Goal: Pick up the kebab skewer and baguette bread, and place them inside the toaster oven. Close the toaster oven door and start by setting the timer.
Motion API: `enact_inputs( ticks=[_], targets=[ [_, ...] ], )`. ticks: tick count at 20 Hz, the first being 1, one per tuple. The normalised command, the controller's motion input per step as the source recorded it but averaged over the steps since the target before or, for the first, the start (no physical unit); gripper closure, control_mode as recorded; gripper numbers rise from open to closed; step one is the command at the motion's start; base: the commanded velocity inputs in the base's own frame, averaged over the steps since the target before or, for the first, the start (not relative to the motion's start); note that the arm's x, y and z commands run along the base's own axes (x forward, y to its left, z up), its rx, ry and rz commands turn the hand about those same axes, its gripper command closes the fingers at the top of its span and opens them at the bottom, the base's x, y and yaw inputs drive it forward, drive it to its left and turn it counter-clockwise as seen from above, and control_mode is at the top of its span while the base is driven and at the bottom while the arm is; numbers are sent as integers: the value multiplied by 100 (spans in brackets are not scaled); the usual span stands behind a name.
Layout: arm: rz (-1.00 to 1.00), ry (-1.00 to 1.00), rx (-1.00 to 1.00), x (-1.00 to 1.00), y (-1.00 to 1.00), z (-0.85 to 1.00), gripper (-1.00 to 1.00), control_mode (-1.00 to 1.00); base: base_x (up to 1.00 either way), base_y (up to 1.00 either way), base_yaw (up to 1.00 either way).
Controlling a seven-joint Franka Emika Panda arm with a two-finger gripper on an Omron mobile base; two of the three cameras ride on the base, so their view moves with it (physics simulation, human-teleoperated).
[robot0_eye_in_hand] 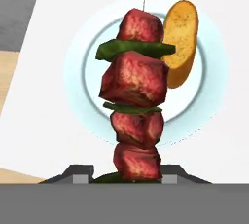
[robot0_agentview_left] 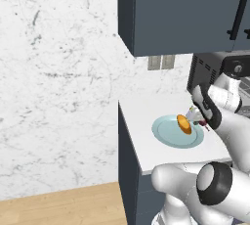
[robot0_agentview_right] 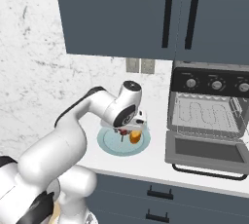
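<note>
The boxy dark grey-black toaster oven [robot0_agentview_right: 209, 116] stands well off to one side of the fingers, its glass-windowed door [robot0_agentview_right: 206, 151] dropped flat and open and its silver wire rack [robot0_agentview_right: 206, 113] bare. Directly beyond the fingertips lies the round pale blue-green plate [robot0_eye_in_hand: 214, 62] on the white counter [robot0_agentview_left: 141, 116].

On that plate, just past the fingers and off to the side of the skewer's far end, rests the stubby golden-orange baguette bread [robot0_eye_in_hand: 181, 35]. It looks light and stiff-crusted, probably crushable, so a gentle grip across its short middle would suit it.

The kebab skewer [robot0_eye_in_hand: 136, 101], a thin stick threaded with red-brown meat chunks and green slices, runs straight out from between the fingers. The gripper [robot0_eye_in_hand: 127, 175] is closed tight on its near end, at the lowest chunk. It seems light, but the soft chunks may turn or slide on the stick, and held by one end it could swing, so slow moves look wise.
</note>
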Motion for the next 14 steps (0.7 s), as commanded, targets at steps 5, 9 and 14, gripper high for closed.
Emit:
enact_inputs(
  ticks=[5,9,14],
  targets=[
    [0,-3,-4,0,-73,90,100,-100,0,0,0],
    [0,0,-4,0,-91,37,100,-100,0,0,0],
    [0,-8,-8,0,-91,0,100,-100,0,0,0]
  ],
)
